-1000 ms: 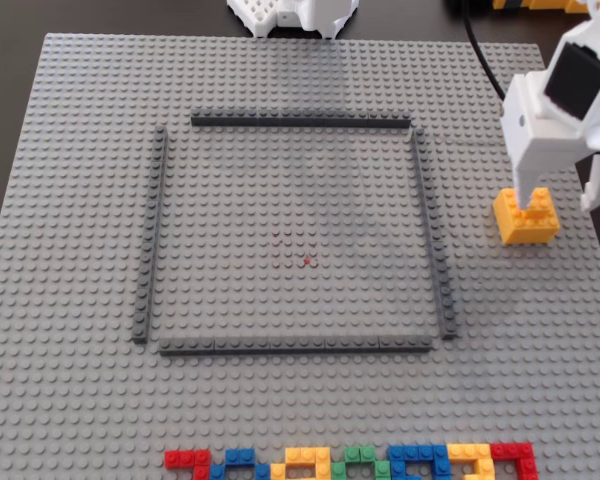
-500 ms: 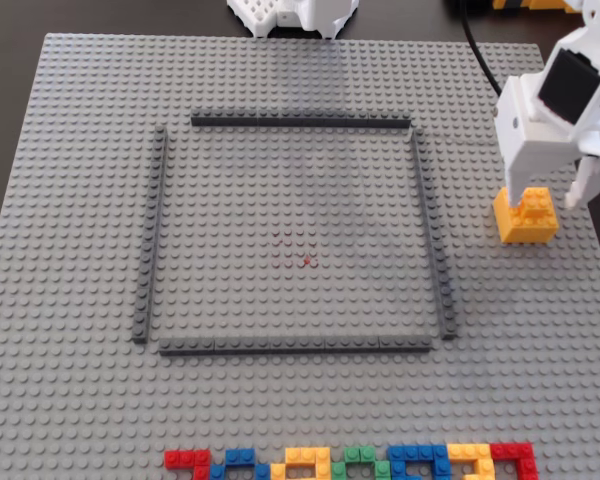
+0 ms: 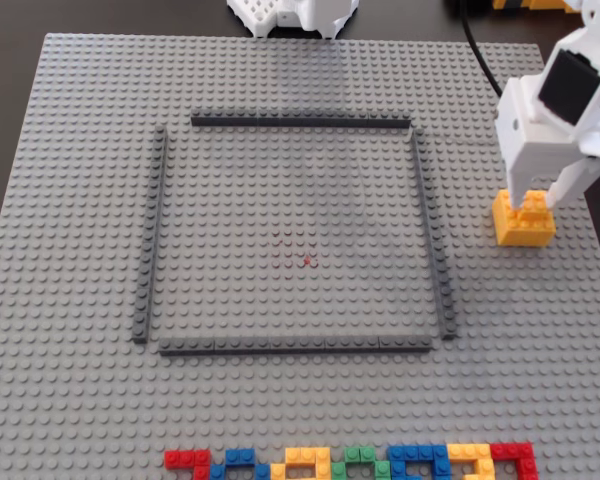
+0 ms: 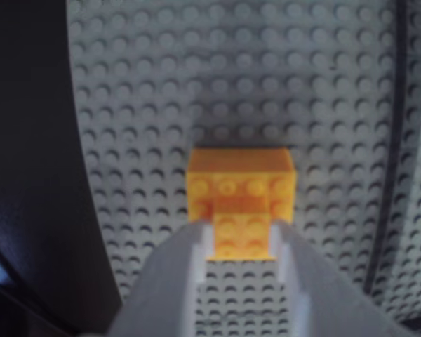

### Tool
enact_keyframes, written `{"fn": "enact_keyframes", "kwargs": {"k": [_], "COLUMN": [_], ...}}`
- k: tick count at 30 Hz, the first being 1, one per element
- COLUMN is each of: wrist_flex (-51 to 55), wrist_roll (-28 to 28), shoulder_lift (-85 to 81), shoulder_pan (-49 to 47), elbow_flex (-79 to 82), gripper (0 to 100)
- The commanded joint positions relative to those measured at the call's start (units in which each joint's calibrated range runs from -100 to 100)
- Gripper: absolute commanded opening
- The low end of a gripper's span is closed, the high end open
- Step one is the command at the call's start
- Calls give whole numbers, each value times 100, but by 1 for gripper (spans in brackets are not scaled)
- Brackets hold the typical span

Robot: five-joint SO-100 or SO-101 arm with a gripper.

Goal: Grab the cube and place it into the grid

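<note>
A: Where the fixed view looked down on the baseplate (image 3: 70, 400), what did the gripper (image 3: 533, 203) have?

B: It stood at the right side, over the cube (image 3: 524, 220). One white finger (image 3: 518, 165) came down onto the small raised brick on top; the other slanted in from the right. They looked narrow, set about that top brick, but that view did not show whether they pressed it.

A: And the cube's place?

B: On the plate, outside the grid (image 3: 152, 235), just right of its right-hand strip and apart from it. The grid's inside held only grey studs and a small red dot (image 3: 309, 260).

A: Anything else there?

B: A row of red, blue, yellow and green bricks (image 3: 350, 463) along the bottom edge, a white base (image 3: 295, 14) at the top, a black cable (image 3: 483, 62) by it, and dark table (image 3: 5, 120) around the plate.

A: The wrist view?

B: It gave what the other lacked: the two fingers (image 4: 175, 274) rose from the bottom edge, one on each side of the raised brick of the cube (image 4: 240, 188), touching or all but touching its sides. The gripper (image 4: 242, 242) was nearly closed on that brick; I could not tell if the hold was firm. A dark strip (image 4: 393, 168) ran down the right, and dark table (image 4: 28, 140) showed at the left.
</note>
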Motion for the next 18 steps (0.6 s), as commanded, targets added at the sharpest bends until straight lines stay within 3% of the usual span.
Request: {"fn": "enact_keyframes", "kwargs": {"k": [1,18], "wrist_flex": [27,711], "wrist_roll": [10,469], "shoulder_lift": [-416,-2075], "shoulder_pan": [74,494], "elbow_flex": [-72,-281], "gripper": [7,7]}}
